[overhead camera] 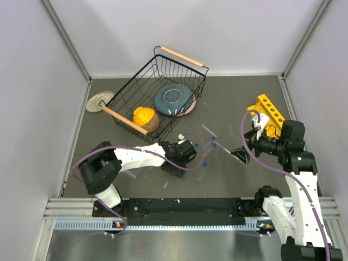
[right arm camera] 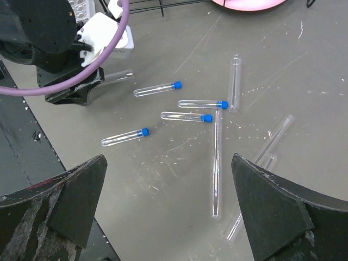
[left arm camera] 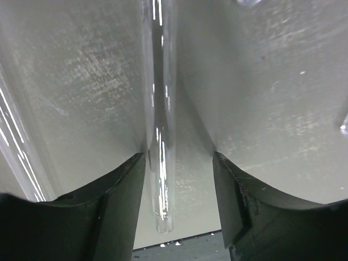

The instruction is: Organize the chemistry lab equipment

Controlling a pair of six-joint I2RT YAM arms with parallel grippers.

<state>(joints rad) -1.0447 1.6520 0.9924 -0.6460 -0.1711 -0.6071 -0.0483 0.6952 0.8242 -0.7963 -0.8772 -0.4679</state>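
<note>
My left gripper [overhead camera: 175,168] is low over the table; in the left wrist view [left arm camera: 176,217] its jaws stand apart around a clear glass tube [left arm camera: 162,163] that lies against the left finger [left arm camera: 117,212], with a gap to the right one. My right gripper [overhead camera: 241,154] is wide open and empty above the table [right arm camera: 168,212]. Below it lie several blue-capped tubes [right arm camera: 157,88] [right arm camera: 125,136] and long clear rods [right arm camera: 217,163] [right arm camera: 274,138]. The yellow holed rack [overhead camera: 270,112] stands at the right. A holed clear rack [right arm camera: 81,8] shows partly behind the left gripper.
A black wire basket [overhead camera: 187,65] with wooden handles stands at the back centre, holding a blue plate [overhead camera: 174,99] and an orange bowl [overhead camera: 144,117]. A round woven mat [overhead camera: 99,101] lies to its left. Grey walls close in the table on three sides.
</note>
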